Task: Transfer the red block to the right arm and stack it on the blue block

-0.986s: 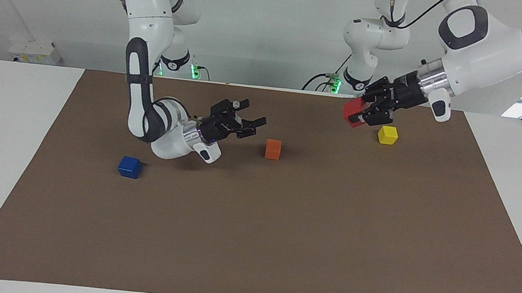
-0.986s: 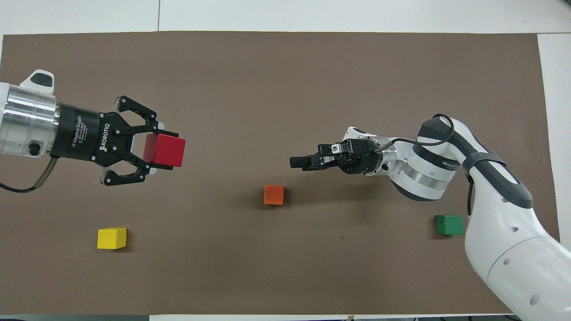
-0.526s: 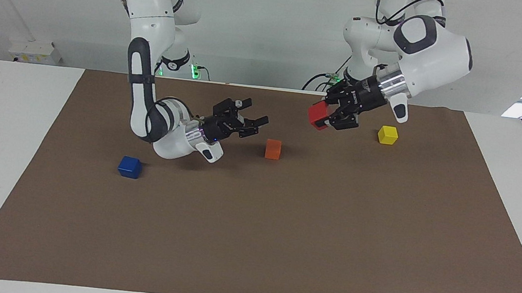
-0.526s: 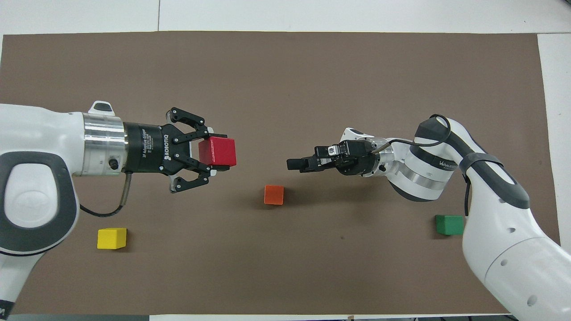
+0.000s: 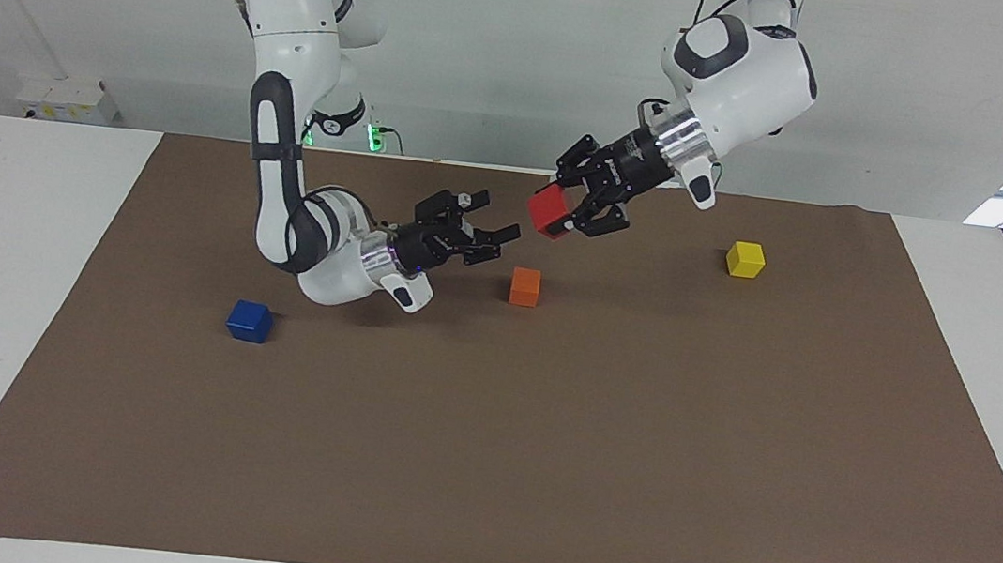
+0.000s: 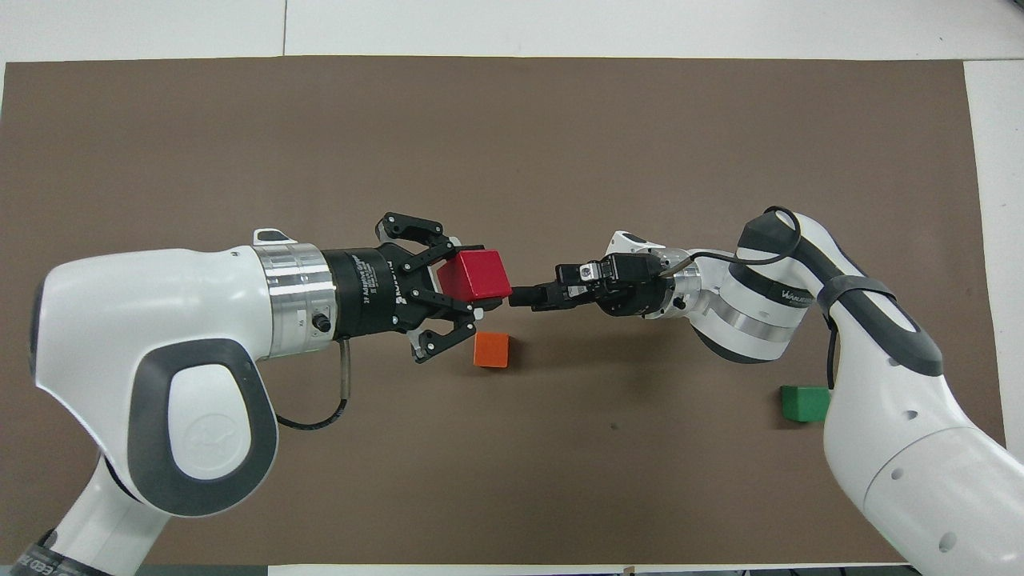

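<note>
The red block (image 5: pixel 550 210) hangs in the air, gripped by my left gripper (image 5: pixel 558 216), which is shut on it above the brown mat just past the orange cube (image 5: pixel 525 286). My right gripper (image 5: pixel 495 216) points at it with its fingers spread open and nothing between them; a small gap separates its tips from the block. In the overhead view the red block (image 6: pixel 474 275) in the left gripper (image 6: pixel 480 282) sits just short of the right gripper (image 6: pixel 520 297). The blue block (image 5: pixel 250 321) lies on the mat toward the right arm's end, hidden under that arm in the overhead view.
A brown mat (image 5: pixel 537 465) covers the table. The orange cube (image 6: pixel 491 350) lies almost under the two grippers. A yellow cube (image 5: pixel 745 259) sits toward the left arm's end. A green cube (image 6: pixel 806 403) lies beside the right arm's forearm.
The left arm has swung the red block toward the middle of the table, closing most of the gap to the right gripper. The right gripper has edged slightly toward it and stays open.
</note>
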Controlling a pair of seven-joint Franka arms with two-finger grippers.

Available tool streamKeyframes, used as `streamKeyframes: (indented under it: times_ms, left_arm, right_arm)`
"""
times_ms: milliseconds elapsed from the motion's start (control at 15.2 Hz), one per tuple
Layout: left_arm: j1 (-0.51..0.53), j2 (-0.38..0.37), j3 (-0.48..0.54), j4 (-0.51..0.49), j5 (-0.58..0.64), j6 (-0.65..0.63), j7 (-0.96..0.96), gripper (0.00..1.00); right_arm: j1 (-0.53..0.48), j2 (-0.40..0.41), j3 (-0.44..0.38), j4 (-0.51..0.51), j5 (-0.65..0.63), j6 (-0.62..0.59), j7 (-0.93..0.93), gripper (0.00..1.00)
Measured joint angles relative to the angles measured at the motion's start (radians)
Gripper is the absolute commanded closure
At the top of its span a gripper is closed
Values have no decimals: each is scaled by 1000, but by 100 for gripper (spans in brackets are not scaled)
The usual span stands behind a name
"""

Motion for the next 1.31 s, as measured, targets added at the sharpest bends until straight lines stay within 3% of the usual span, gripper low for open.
streamKeyframes:
  times_ms: [263,723,986,1052,1118,1183,1315]
  left_arm:
    - [-98,0,-1,-20,-61,133,-5,100]
    - [-110,6,4,-51,-81,173,-6,100]
    - [-147,27,2,-54,-97,251,-6,100]
    - [-155,33,1,-54,-103,265,-6,100]
    - [-160,36,2,-54,-107,273,-6,100]
    - [-162,38,2,-54,-108,279,-6,100]
    - [-162,39,2,-54,-108,287,-6,100]
  right_arm:
    - [1,0,0,0,0,3,-5,0]
    - [1,0,0,0,0,3,-6,0]
    - [1,0,0,0,0,13,-7,13]
    - [2,0,0,0,0,19,-7,21]
    - [2,0,0,0,0,21,-9,45]
    - [3,0,0,0,0,22,-14,97]
    - [4,1,0,0,0,27,-26,100]
